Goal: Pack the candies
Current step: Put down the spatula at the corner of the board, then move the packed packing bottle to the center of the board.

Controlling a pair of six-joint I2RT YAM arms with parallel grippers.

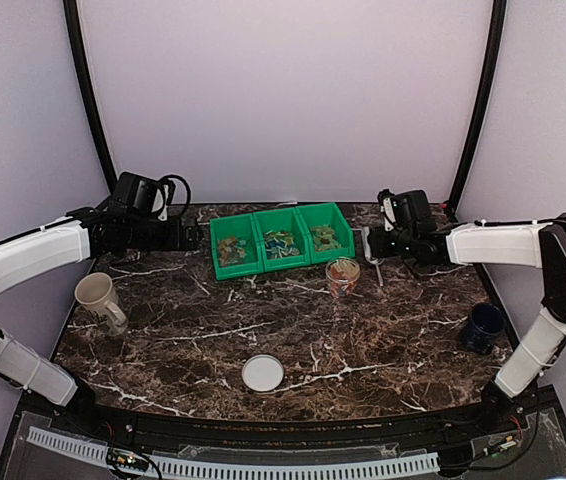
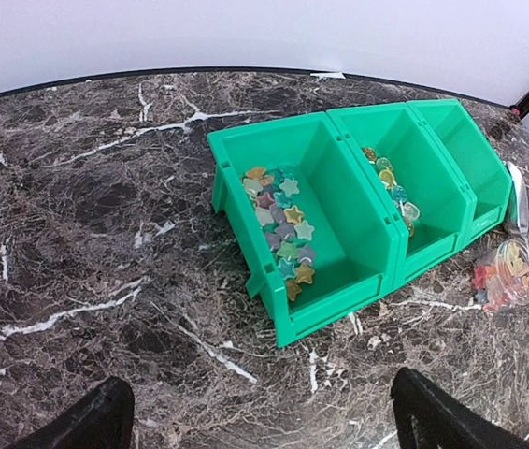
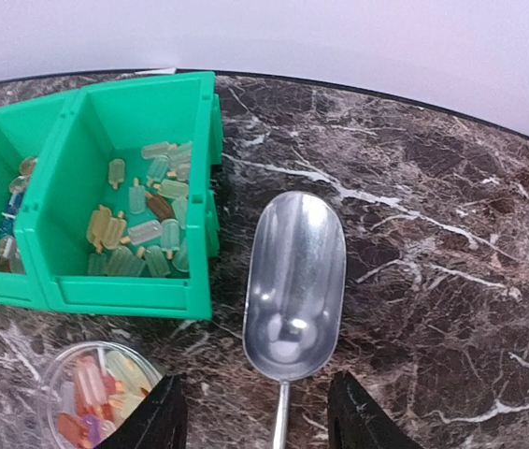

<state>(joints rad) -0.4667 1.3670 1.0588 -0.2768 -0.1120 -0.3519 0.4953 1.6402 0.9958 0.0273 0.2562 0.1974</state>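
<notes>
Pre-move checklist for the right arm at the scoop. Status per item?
1. Scoop empty: ok. The scoop lies flat on the table, right of the bin, with nothing in it.
2. Scoop gripped: not ok. The right fingers stand apart in the air, well above it.
3. Jar ready: ok. The jar is upright and uncapped, with candies inside.
4. Lid reachable: ok. The lid lies alone on the table, nearer the arm bases than the jar.
5. Left arm clear: ok. The left fingers are wide open, empty and short of the bin.
6. Jar full enough to cap: cannot tell.
</notes>
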